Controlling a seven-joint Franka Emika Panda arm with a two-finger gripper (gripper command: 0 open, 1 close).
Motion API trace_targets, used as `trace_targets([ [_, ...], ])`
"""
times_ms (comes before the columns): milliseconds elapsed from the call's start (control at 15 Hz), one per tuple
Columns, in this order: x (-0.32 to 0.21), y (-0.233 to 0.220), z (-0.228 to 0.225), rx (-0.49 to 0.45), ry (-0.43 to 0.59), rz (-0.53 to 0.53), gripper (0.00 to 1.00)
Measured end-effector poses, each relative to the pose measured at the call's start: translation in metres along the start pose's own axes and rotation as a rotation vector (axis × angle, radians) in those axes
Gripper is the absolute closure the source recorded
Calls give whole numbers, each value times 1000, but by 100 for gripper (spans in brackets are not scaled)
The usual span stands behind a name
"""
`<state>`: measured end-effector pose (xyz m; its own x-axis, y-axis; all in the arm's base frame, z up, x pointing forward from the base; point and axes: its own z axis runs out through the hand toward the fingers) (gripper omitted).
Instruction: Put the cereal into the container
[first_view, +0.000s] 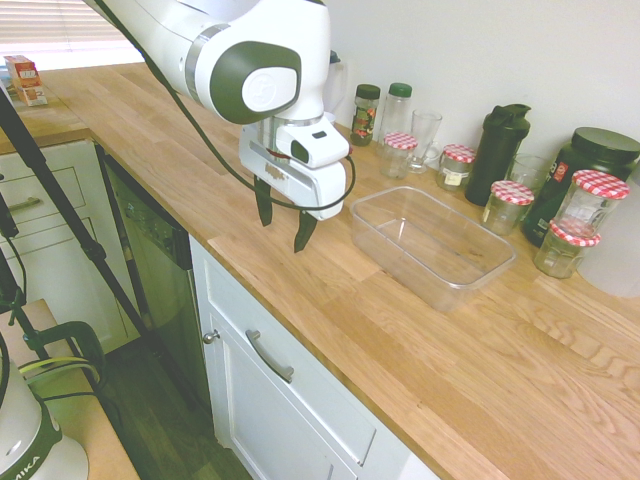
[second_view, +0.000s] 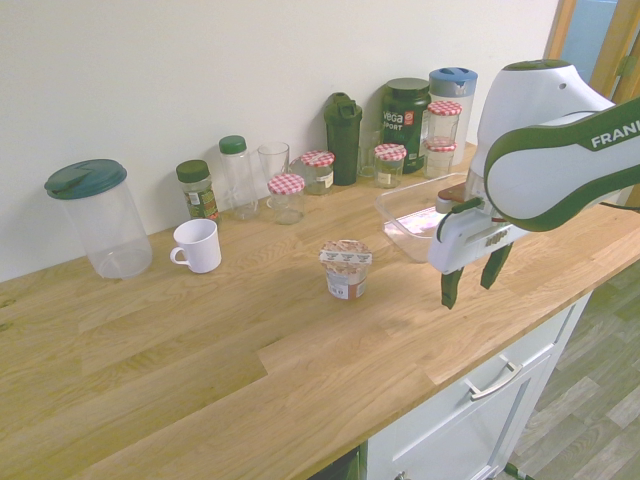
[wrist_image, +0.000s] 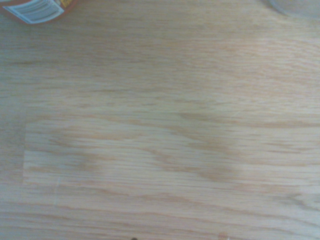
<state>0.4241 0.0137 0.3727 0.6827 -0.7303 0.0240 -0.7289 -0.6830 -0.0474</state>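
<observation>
Near the desk's (second_view: 300, 350) front edge: tool (second_view: 471, 283), fingers spread, empty, above bare wood between cereal (second_view: 345, 268) and container (first_view: 430, 245). Risk, as judged: the light cup tips if a finger clips its rim on descent.

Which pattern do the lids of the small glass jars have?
Red-and-white check on the jar lids, clearest in the first exterior view.

the first exterior view looks down from the cabinet side along the wooden counter (first_view: 480, 350), with the arm entering from the upper left and the clear container (first_view: 430, 245) right of centre. the second exterior view faces the wall from the opposite end, with the arm at right and the container (second_view: 420, 215) behind it. both share the jars along the wall. the wrist view looks straight down, close on bare wood, blurred.
</observation>
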Motion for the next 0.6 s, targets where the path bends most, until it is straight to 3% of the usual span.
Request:
trace_targets([
  [200,-4,-7,-3,9,-5,3,0],
  [600,-45,-71,-15,116,86,-121,0],
])
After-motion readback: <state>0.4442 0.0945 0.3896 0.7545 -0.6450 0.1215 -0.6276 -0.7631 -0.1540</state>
